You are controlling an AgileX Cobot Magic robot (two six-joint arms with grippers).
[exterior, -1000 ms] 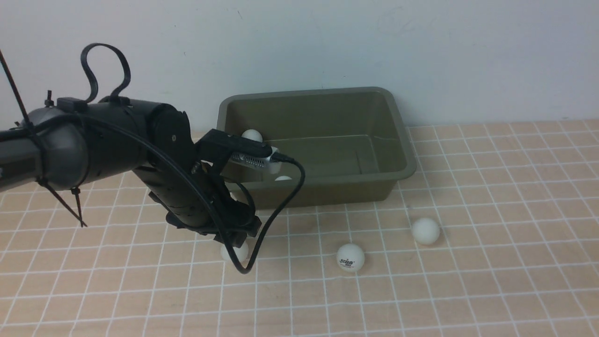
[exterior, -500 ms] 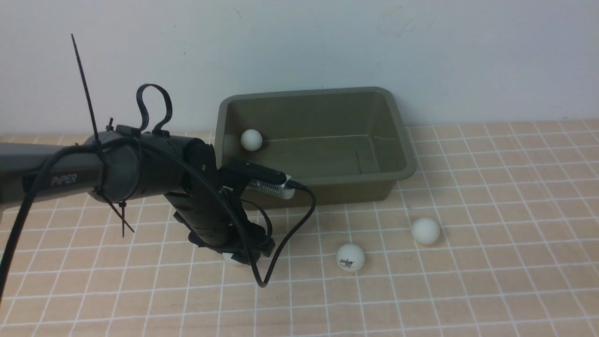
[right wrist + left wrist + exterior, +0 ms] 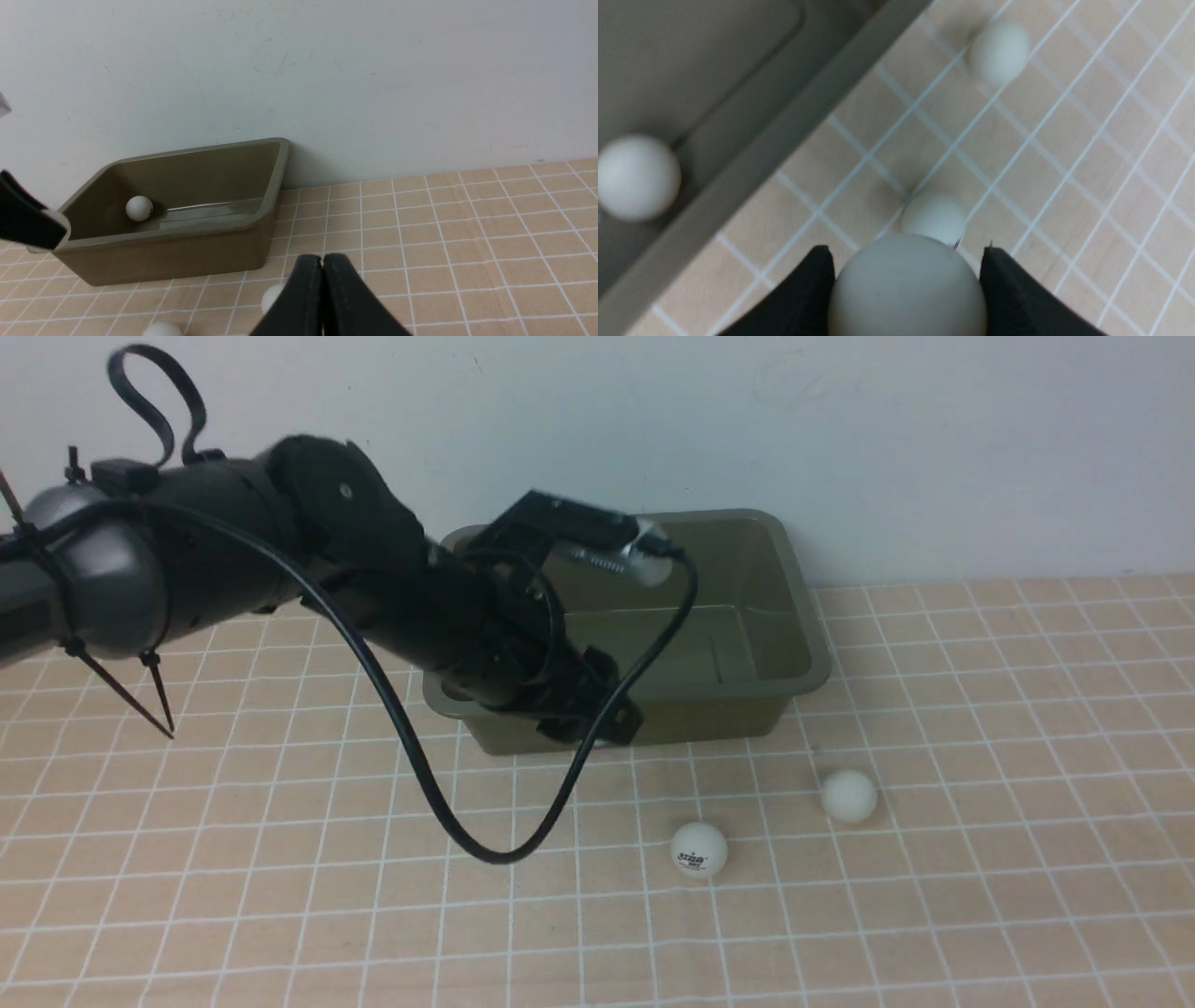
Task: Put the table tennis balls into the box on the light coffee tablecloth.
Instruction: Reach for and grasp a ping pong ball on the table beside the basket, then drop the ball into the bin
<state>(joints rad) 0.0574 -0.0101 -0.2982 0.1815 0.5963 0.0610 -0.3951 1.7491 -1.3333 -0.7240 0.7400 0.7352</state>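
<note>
Your left pincer (image 3: pixel 906 250) clamps a white ball (image 3: pixel 906 289), over the cloth (image 3: pixel 1064 163) just beside the box (image 3: pixel 784 140) rim. Both wrist views show this; in the front view the arm (image 3: pixel 280 560) hides it. Your right pincer (image 3: pixel 322 266) is closed, empty. A second ball (image 3: pixel 139 208) lies inside the box. On the cloth sit a plain ball (image 3: pixel 849 796) and a logo ball (image 3: pixel 699 848), its dark print too blurred to read.
</note>
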